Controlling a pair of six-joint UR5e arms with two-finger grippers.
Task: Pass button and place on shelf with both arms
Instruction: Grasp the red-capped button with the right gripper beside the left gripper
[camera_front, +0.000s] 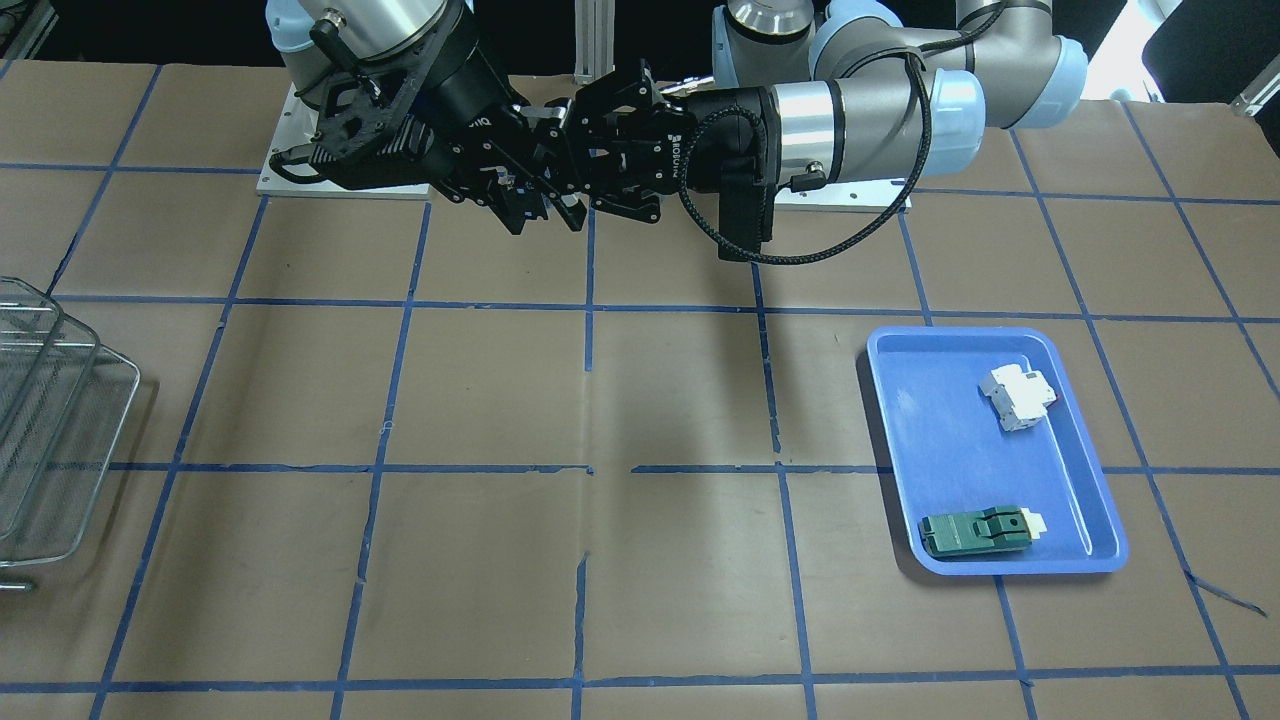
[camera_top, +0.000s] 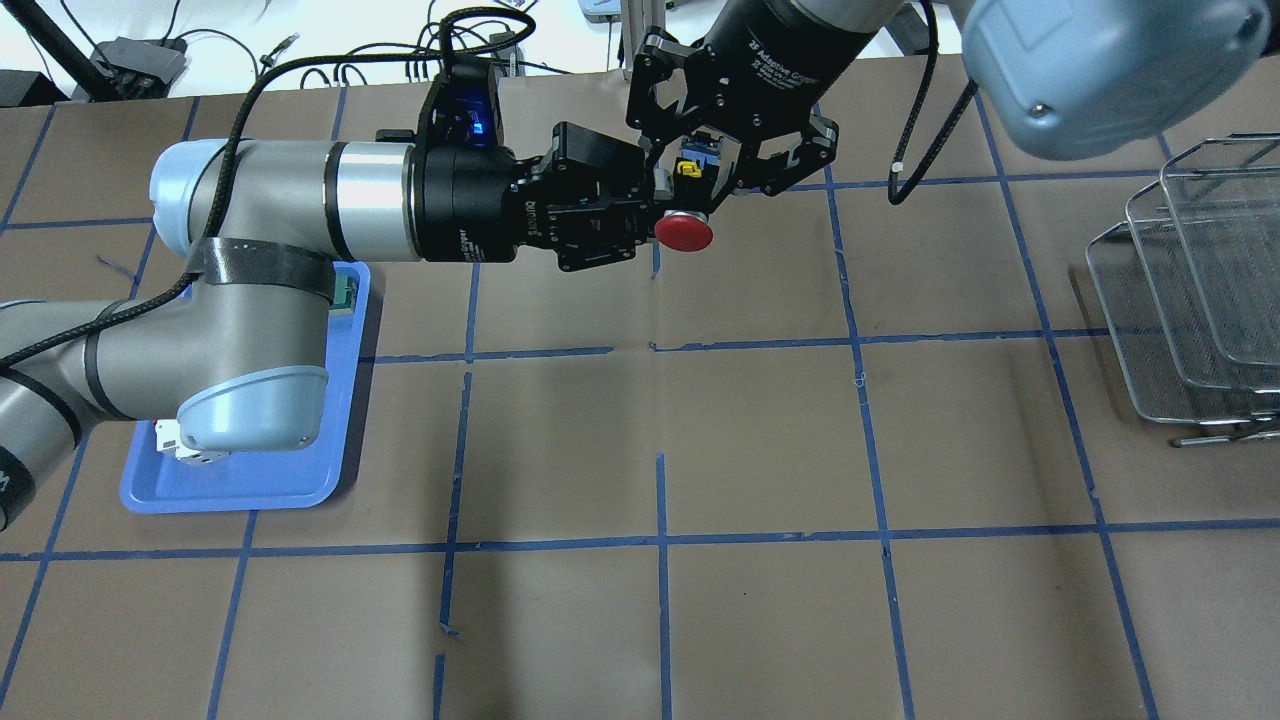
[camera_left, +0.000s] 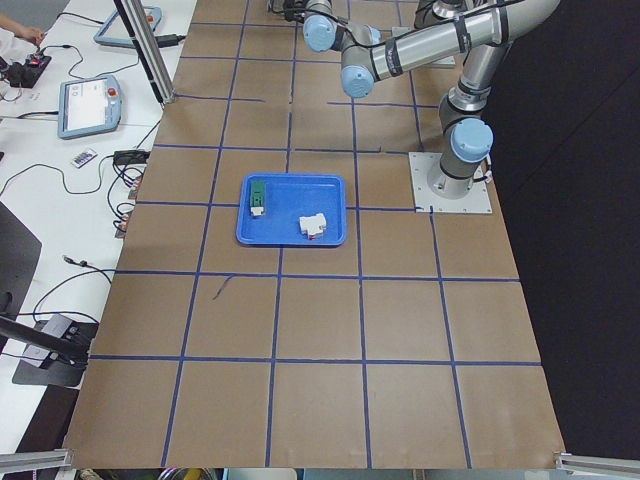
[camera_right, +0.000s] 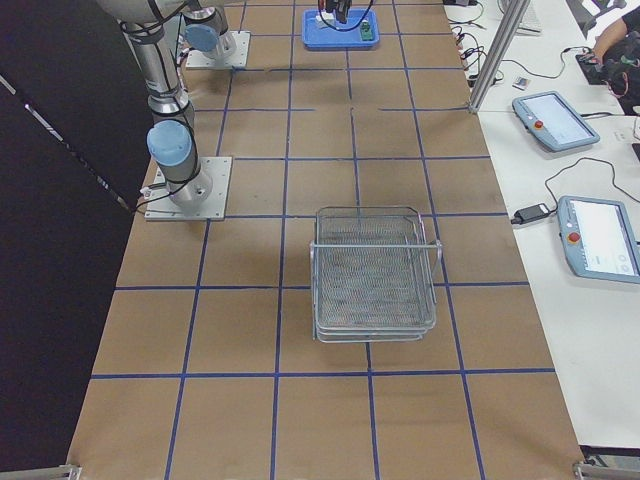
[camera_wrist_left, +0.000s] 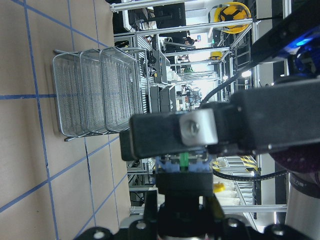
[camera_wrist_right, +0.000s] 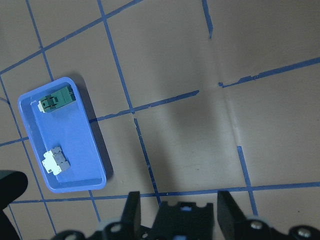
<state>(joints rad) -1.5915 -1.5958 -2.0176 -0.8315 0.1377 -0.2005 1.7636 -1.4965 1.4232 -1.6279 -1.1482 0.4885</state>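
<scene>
The button, with its red round cap (camera_top: 683, 231), hangs in the air over the table's far middle. My left gripper (camera_top: 655, 212) comes in from the left and is shut on its body, cap facing me. My right gripper (camera_top: 722, 168) comes in from above. Its fingers (camera_wrist_right: 131, 212) are spread wide on both sides of the button's blocky body (camera_wrist_right: 182, 220) without touching it. In the front-facing view the two grippers meet, left (camera_front: 585, 160) and right (camera_front: 525, 200), and hide the button. The wire-mesh shelf (camera_top: 1200, 290) stands at the table's right edge, far from both.
A blue plastic tray (camera_front: 900, 400) on the robot's left side holds a white breaker block (camera_front: 1015, 395) and a green flat module (camera_front: 975, 532). My left arm's elbow (camera_top: 250, 410) hangs over that tray. Blue tape lines grid the brown table.
</scene>
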